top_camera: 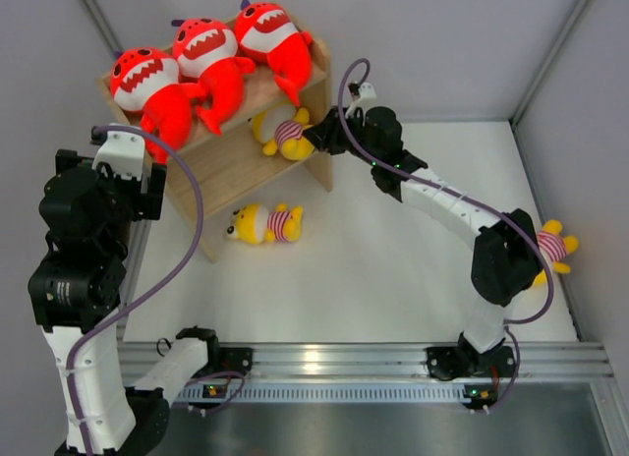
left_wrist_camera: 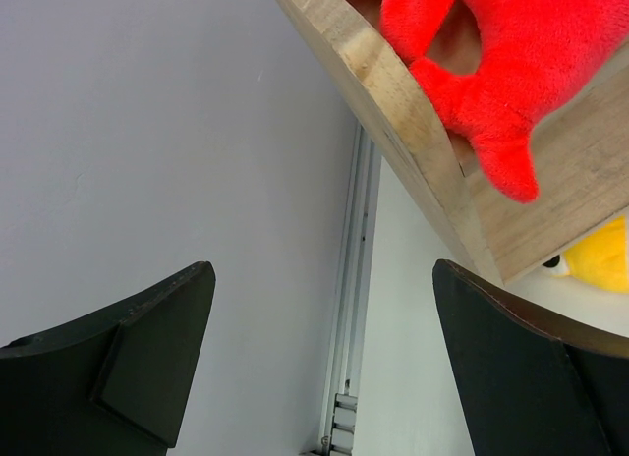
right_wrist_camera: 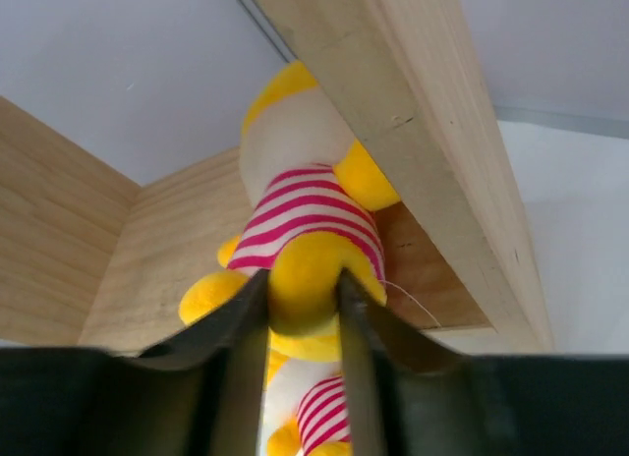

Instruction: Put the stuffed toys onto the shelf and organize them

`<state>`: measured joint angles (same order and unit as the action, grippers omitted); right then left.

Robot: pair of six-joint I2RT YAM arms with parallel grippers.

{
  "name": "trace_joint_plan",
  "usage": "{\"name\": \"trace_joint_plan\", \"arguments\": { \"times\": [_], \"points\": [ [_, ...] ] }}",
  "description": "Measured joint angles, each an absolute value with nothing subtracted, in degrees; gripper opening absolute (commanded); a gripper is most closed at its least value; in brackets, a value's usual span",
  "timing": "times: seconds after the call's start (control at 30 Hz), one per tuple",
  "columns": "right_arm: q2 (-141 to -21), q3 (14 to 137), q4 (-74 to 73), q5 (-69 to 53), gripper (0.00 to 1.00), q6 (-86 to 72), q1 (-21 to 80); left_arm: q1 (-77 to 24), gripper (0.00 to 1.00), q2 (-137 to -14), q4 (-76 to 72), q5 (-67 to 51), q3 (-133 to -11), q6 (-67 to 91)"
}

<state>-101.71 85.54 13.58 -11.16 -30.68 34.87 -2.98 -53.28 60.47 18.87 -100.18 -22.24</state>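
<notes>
Low in the shelf (top_camera: 231, 171), right arm (top_camera: 452, 205) stretched forward, right fingers (right_wrist_camera: 241, 348) pinching a yellow doll (right_wrist_camera: 310, 215) (left fingers (left_wrist_camera: 147, 348) spread wide)

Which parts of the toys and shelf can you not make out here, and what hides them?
- Top view: far-right doll, mostly behind the right arm.
- Top view: lower tier of the shelf, partly covered by its top board and the sharks.
- Left wrist view: one shark, cut off by the top edge; only its tail shows.
- Right wrist view: head of the lower doll, partly behind the shelf board; face unseen.
</notes>
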Motion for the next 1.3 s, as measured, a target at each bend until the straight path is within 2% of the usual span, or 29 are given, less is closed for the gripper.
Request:
{"name": "trace_joint_plan", "arguments": {
  "times": [0.03, 0.07, 0.2, 0.3, 0.4, 0.57, 0.67, 0.73, 0.87, 0.97, 1.1, 1.3],
  "points": [
    [-101.7, 85.5, 13.6, -11.1, 0.45, -30.7, 34.9, -3.0, 0.99, -53.3, 60.5, 18.8, -100.2, -22.2],
    [-101.7, 85.5, 13.7, -11.1, 0.54, -30.7, 34.9, -3.0, 0.99, -53.3, 60.5, 18.8, -100.2, -22.2],
    [-101.2, 85.4, 13.0, -10.8, 0.70, -29.3, 34.9, -2.9, 0.99, -53.3, 60.5, 18.7, -100.2, -22.2],
    [-98.1, 83.6, 10.5, -9.3, 0.99, -26.9, 34.9, -2.9, 0.99, -53.3, 60.5, 18.3, -100.2, -22.2],
    [-90.4, 79.6, 6.7, -5.5, 1.00, -22.9, 34.9, -2.9, 0.99, -53.2, 60.5, 17.8, -100.2, -22.2],
    [-71.3, 68.1, 5.3, 1.7, 1.00, -17.4, 35.4, -2.9, 0.99, -52.9, 60.5, 17.9, -99.9, -22.2],
    [-62.6, 57.7, 11.5, 0.8, 0.99, -16.8, 35.5, -2.6, 0.98, -52.3, 60.4, 18.2, -99.2, -22.2],
    [-60.9, 48.7, 19.9, -3.3, 0.99, -18.3, 35.7, -2.1, 0.99, -51.8, 60.3, 19.2, -98.4, -22.2],
    [-72.1, 40.0, 28.4, -9.6, 0.97, -20.6, 37.9, -0.6, 0.99, -51.1, 59.9, 22.4, -96.5, -22.2],
    [-81.9, 39.2, 30.6, -11.6, 0.99, -19.0, 40.9, 2.3, 0.99, -51.0, 59.9, 22.8, -95.4, -22.1],
    [-89.8, 41.6, 33.0, -12.8, 0.99, -16.4, 45.1, 5.4, 0.99, -51.0, 60.0, 21.8, -94.7, -21.6],
    [-103.1, 50.6, 40.8, -17.1, 0.99, -16.3, 45.0, 7.9, 0.99, -51.0, 59.9, 19.7, -94.7, -20.9]
  ]
}}
